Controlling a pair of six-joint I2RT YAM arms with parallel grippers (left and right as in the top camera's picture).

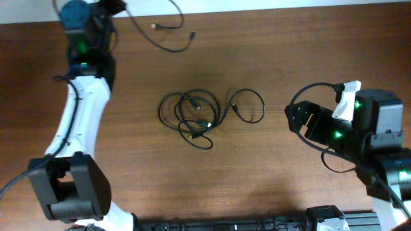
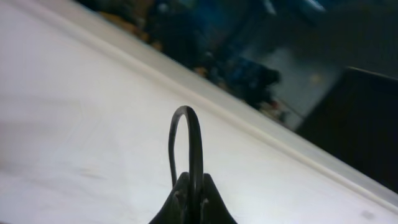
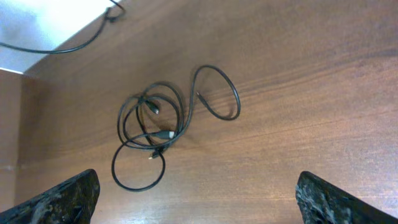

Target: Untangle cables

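Note:
A tangle of thin black cables (image 1: 192,119) lies in loops at the middle of the brown table; it also shows in the right wrist view (image 3: 158,124). A separate black cable (image 1: 168,40) curves along the far edge, its plug ends lying free, and shows at the top left of the right wrist view (image 3: 93,37). My left gripper (image 1: 113,8) is at the far left edge, shut partway along this cable; a loop of it (image 2: 194,134) rises from the shut jaws (image 2: 194,200). My right gripper (image 1: 300,119) is open and empty, right of the tangle (image 3: 199,199).
The table's far edge (image 1: 270,8) borders a white surface. The left arm (image 1: 80,122) stretches along the left side. The right arm's body (image 1: 376,128) sits at the right edge, with its own thicker black wire (image 1: 308,90) looping above it.

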